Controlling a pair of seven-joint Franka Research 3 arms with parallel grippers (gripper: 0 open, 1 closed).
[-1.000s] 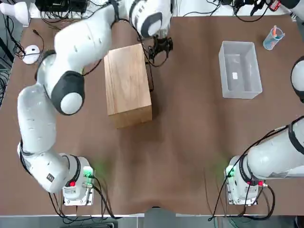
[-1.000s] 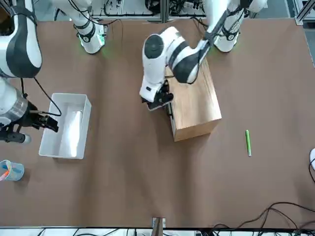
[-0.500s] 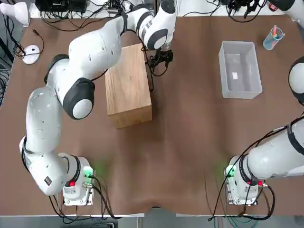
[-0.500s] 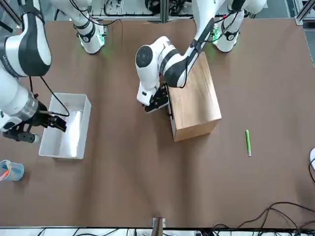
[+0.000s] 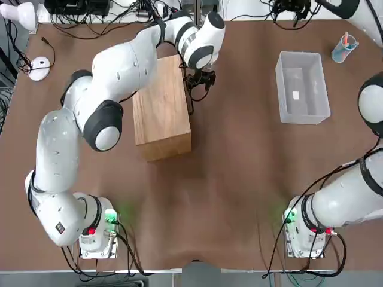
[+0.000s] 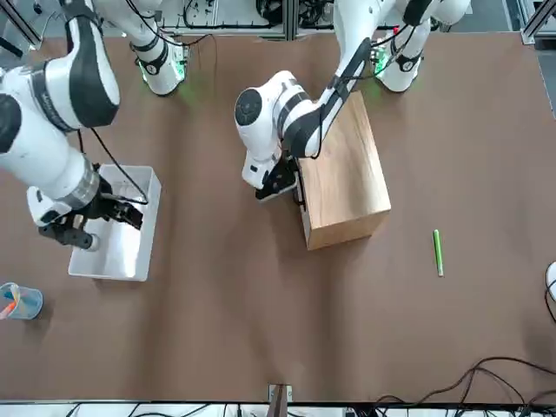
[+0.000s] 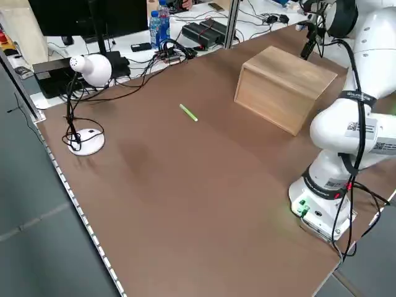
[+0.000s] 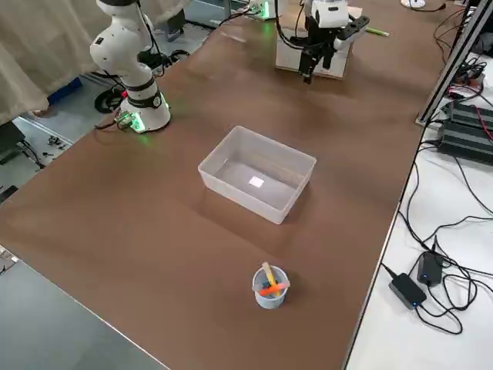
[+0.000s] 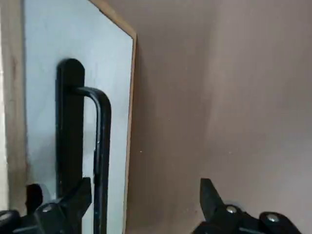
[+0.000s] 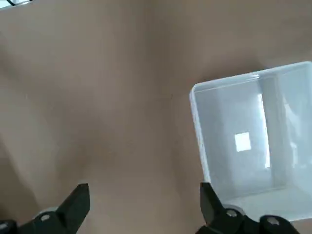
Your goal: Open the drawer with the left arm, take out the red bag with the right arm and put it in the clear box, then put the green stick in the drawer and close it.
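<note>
The drawer is shut in the light-wood cabinet [image 5: 160,107], and its black bar handle [image 9: 101,141] runs along the cabinet's side that faces the clear box. My left gripper [image 6: 276,180] hangs open at that handle [image 5: 191,89]; in the left wrist view the bar lies just inside one finger [image 9: 80,197]. My right gripper [image 6: 82,221] is open above the far end of the clear box [image 6: 122,256], which shows empty with a white label [image 10: 242,141]. The green stick [image 6: 438,252] lies on the table on the cabinet's other side. The red bag is hidden.
A small blue cup [image 5: 344,48] with pens stands at the far right corner beyond the clear box [image 5: 279,84]. A white lamp [image 7: 93,68] and cables sit at the table's left edge. Both arm bases [image 5: 99,230] stand at the near edge.
My left gripper has shifted a little along the cabinet's side toward the handle. My right gripper has swung in over the clear box's far end.
</note>
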